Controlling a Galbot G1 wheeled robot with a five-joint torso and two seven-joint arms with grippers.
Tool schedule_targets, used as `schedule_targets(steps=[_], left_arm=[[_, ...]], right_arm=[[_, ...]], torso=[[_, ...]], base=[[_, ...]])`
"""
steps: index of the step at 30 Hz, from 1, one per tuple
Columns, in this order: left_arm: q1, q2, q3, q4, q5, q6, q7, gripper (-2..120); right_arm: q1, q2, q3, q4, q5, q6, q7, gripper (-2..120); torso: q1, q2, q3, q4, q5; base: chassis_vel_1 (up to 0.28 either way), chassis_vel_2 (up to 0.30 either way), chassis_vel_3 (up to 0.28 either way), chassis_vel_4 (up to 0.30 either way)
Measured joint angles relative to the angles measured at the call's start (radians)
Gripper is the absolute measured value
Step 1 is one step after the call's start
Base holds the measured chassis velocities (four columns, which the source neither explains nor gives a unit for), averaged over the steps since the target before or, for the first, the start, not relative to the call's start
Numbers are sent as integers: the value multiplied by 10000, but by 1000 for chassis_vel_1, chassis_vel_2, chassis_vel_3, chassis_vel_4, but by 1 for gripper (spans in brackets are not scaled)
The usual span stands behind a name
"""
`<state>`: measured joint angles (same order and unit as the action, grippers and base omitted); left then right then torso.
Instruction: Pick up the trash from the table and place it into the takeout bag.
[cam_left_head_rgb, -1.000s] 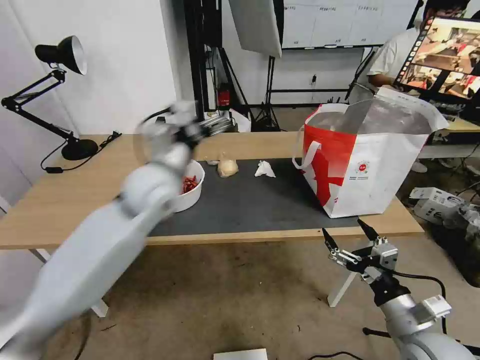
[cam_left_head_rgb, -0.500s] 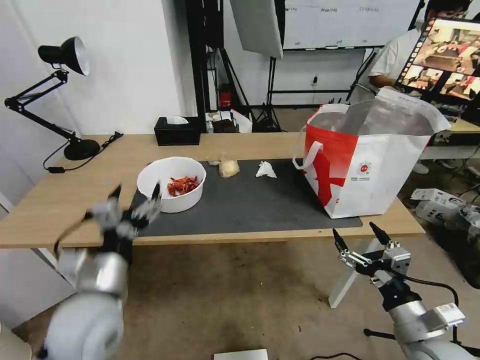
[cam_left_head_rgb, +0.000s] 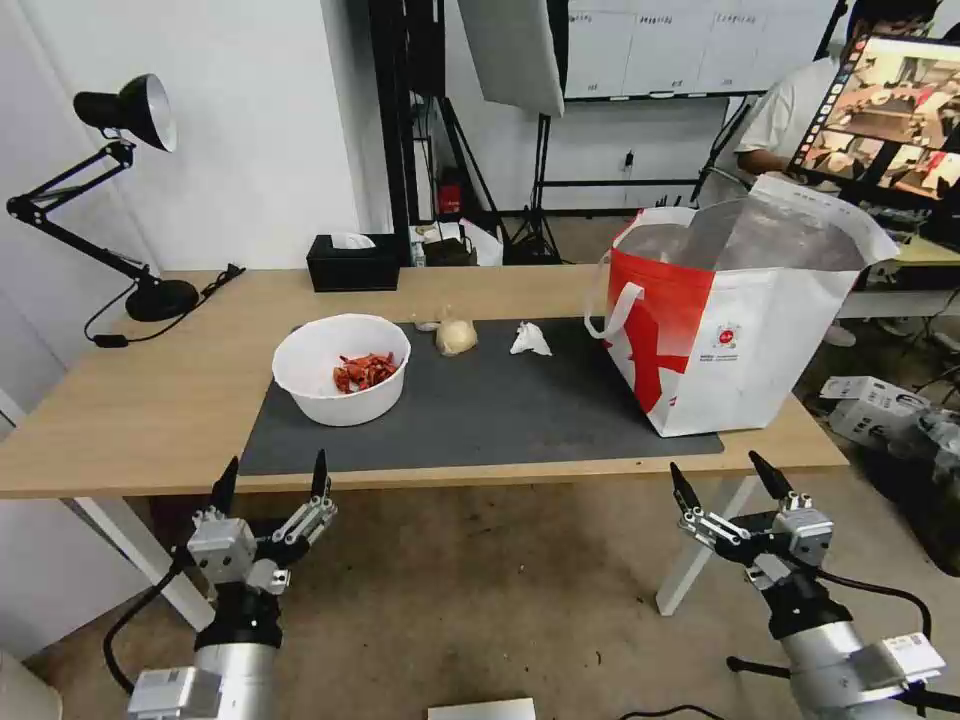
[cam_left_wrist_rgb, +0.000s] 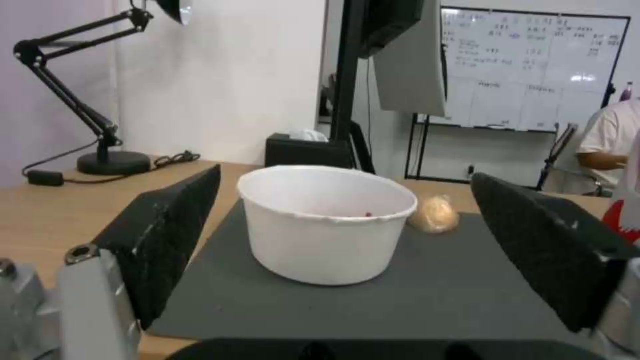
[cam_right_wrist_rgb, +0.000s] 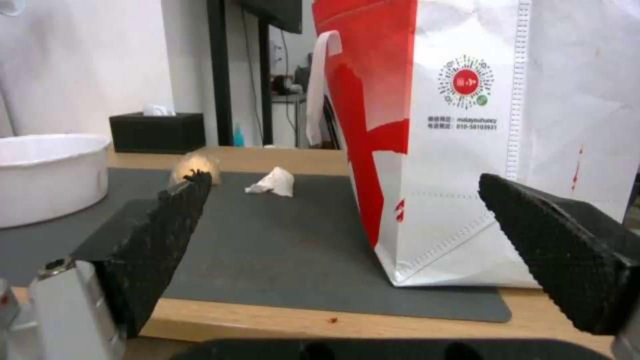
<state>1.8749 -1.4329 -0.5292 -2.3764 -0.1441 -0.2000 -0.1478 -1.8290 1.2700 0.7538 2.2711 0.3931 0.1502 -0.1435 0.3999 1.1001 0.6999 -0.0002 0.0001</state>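
Head view: both arms are sitting low in front of the table (cam_left_head_rgb: 120, 400), below its near edge, wrists pointing up. The left gripper (cam_left_head_rgb: 270, 478) is standing under the left end of the dark grey mat (cam_left_head_rgb: 500, 410) with its two black fingers spread apart and nothing between them. The right gripper (cam_left_head_rgb: 728, 474) is standing below the right end of the table, fingers likewise spread wide and empty.

The white bowl (cam_left_head_rgb: 342, 368) holding red shell scraps is resting on the left part of the mat. Behind it, near the mat's far edge, the small clear bag with a beige lump (cam_left_head_rgb: 455, 337) is lying, and the crumpled white tissue (cam_left_head_rgb: 529, 339) is lying to its right, apart from it. The takeout bag (cam_left_head_rgb: 740, 320) is standing upright on the right end of the mat, mouth open, foil lining showing.

Left wrist view: the bowl (cam_left_wrist_rgb: 327, 222) is appearing between the parted fingers, farther off on the mat.

Right wrist view: the tissue (cam_right_wrist_rgb: 272, 182) and the takeout bag (cam_right_wrist_rgb: 467, 140) are appearing beyond the parted fingers.

A black desk lamp (cam_left_head_rgb: 100, 190) is standing at the table's far left corner, and a black tissue box (cam_left_head_rgb: 352, 262) is sitting at the far edge. Studio stands and a whiteboard are occupying the room behind.
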Motion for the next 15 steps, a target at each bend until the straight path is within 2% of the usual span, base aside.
schedule_targets(steps=[6, 8, 9, 11, 13, 15], left_arm=[[-29, 146, 11, -56, -32, 226, -3, 100], [21, 250, 0, -54, -93, 341, -32, 100], [21, 250, 0, -54, -93, 341, -32, 100], [90, 253, -11, -77, -111, 425, -58, 100], [118, 244, -15, -104, -111, 460, -65, 100], [199, 173, -36, -173, -100, 537, -77, 100]], right_arm=[[410, -264, -260, 73, 199, -551, 733, 100], [1775, -1119, -1157, -280, 833, -1477, 1939, 100], [1775, -1119, -1157, -280, 833, -1477, 1939, 100], [3305, -1718, -2096, -937, 1254, -2005, 2511, 100], [3893, -1870, -2417, -1268, 1392, -2181, 2579, 100], [5127, -2121, -3236, -2143, 1659, -2454, 2593, 100]], torso=[[0, 0, 0, -2, -1], [1, -1, 1, -1, -2], [1, -1, 1, -1, -2], [2, -2, 2, 7, 0], [2, -2, 3, 4, -1], [4, -2, 3, 2, 2]], base=[[0, 0, 0, 0], [0, 0, 0, 0], [0, 0, 0, 0], [0, 0, 0, 0], [0, 0, 0, 0], [0, 0, 0, 0]])
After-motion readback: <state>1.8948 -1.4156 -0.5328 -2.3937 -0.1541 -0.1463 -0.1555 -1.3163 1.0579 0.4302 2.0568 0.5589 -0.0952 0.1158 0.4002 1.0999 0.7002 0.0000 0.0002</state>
